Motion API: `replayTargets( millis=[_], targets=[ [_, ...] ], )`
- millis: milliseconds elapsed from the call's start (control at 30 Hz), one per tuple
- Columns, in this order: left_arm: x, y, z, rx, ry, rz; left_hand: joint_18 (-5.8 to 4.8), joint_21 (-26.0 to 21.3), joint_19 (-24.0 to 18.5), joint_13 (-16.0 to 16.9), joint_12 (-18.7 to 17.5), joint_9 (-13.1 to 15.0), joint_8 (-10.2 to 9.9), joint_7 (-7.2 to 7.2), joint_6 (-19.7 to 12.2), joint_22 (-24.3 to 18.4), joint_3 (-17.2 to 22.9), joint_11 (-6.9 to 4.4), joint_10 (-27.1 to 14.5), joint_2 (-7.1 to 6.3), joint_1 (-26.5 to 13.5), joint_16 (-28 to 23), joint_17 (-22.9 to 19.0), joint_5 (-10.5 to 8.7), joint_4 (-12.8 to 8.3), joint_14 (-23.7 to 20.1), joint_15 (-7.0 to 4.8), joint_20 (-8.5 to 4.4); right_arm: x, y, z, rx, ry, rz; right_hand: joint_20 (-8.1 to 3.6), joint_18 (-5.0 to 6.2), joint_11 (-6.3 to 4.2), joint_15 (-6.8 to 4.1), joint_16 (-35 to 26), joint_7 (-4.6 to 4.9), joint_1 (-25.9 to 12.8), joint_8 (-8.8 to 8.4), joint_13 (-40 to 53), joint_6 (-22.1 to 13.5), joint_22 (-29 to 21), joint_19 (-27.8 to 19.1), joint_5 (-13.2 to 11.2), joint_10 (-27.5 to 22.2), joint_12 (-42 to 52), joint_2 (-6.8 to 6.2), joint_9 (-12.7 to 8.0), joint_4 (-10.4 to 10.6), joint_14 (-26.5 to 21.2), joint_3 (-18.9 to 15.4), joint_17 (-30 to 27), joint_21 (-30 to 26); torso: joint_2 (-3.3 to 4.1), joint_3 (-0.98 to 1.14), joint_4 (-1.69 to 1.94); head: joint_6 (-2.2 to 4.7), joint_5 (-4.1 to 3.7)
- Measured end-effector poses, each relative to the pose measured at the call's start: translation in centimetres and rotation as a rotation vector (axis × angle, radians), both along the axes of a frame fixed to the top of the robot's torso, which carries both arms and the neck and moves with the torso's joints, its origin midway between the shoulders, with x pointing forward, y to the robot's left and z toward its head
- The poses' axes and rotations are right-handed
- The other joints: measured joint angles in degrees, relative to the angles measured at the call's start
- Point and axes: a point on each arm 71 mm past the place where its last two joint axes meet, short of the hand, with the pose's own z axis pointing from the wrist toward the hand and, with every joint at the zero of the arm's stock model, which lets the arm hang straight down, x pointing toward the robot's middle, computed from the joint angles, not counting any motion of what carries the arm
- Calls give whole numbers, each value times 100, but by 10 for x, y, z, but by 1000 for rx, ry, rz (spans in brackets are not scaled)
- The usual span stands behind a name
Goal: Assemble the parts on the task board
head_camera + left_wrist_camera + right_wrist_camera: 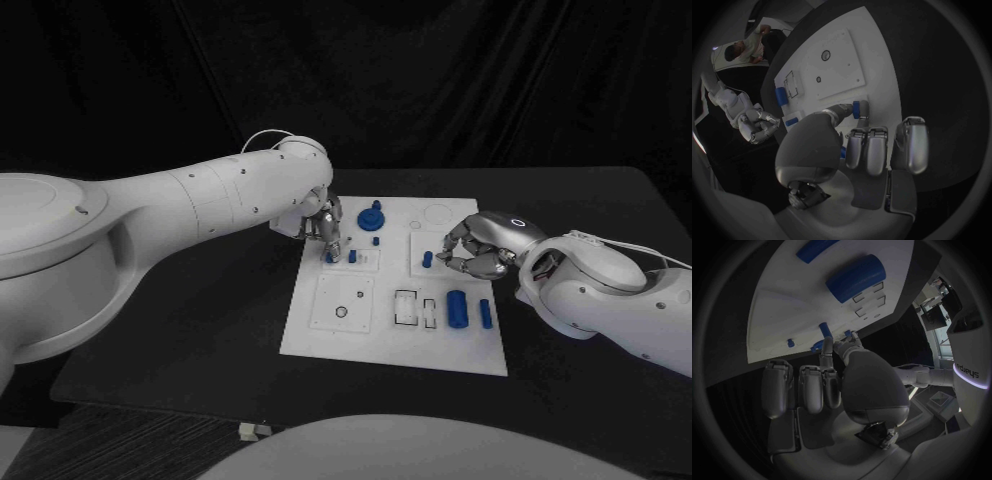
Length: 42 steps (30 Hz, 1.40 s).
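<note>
Presently: left hand [329, 232], fingers pointing down over the white rectangular task board [329, 330], pinches a small blue peg [856, 109]; right hand [480, 246], fingers curled, hovers empty above the board.

Black table [188, 330], dark curtain backdrop [433, 80] behind it

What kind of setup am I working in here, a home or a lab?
Likely a robotics lab test bench: black table against black drapes, a white task board carrying small blue parts, and my own white arms nearby.
</note>
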Motion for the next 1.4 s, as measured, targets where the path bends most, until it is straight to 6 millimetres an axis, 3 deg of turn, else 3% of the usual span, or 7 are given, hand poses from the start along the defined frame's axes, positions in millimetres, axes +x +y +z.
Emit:
replayTargets(
  millis=[167,333,533,600,867,900,1400],
  targets=[
    [0,-1,0,-1,3,-4,0,-44,-2,0,0,42,-28,-1,1,0,0,0,0,-52,-53,0,0,-3,-1,0,0,1,0,0,0,-1,2,1,0,0,0,0,0,0,0,0,0,0,0,0,0,0,0,0,0,0,0,0,0,0,0,0,0,0,10],
    [0,-1,0,-3,3,-3,0,-101,-5,0,-1,42,-97,-43,43,0,54,0,0,23,-129,0,0,-311,-54,0,0,2,0,1,0,-2,3,2,0,0,0,0,0,0,0,0,0,0,0,0,0,0,0,0,0,0,0,0,0,0,2,1,1,0,2],
    [1,1,0,-8,3,0,1,-154,-121,0,-2,42,-139,-73,72,0,54,0,0,22,-263,0,0,-418,-54,0,0,-18,0,1,0,-3,5,3,0,0,0,0,0,0,0,0,0,0,0,0,0,0,0,0,0,0,0,0,0,0,5,1,2,0,-4],
    [1,0,0,-10,3,-1,1,-155,-122,0,-2,42,-184,-73,72,0,54,0,0,23,-263,0,0,-572,-54,0,0,-18,0,2,-1,-3,5,4,0,0,1,0,0,0,0,0,0,0,0,0,0,0,0,0,0,0,0,0,0,0,5,1,2,0,1],
    [1,-1,0,-16,3,-6,2,-222,-154,0,-3,40,-294,-94,90,0,54,36,38,25,-265,0,0,-840,-54,0,1,11,0,2,-1,-5,7,5,1,0,69,1,0,19,0,0,0,-18,0,0,0,-68,0,0,0,0,0,0,0,0,6,-1,1,0,15],
    [1,-1,0,-17,3,-6,2,-222,-155,0,-4,40,-295,-94,89,0,54,39,39,91,-332,0,0,-883,-54,1,1,12,0,2,-1,-5,7,5,1,0,69,0,0,19,0,0,0,-18,0,0,0,-68,0,0,0,0,0,0,0,0,6,-1,1,0,8],
    [2,-2,0,-22,3,-6,2,-319,-186,0,-91,40,-428,-135,130,0,53,89,-12,16,-408,0,0,-951,-53,30,31,42,0,3,-1,-7,9,6,69,0,69,1,-1,19,0,0,0,-18,0,-70,0,-68,0,0,0,0,0,0,0,0,5,-1,1,0,10]
  ],
)
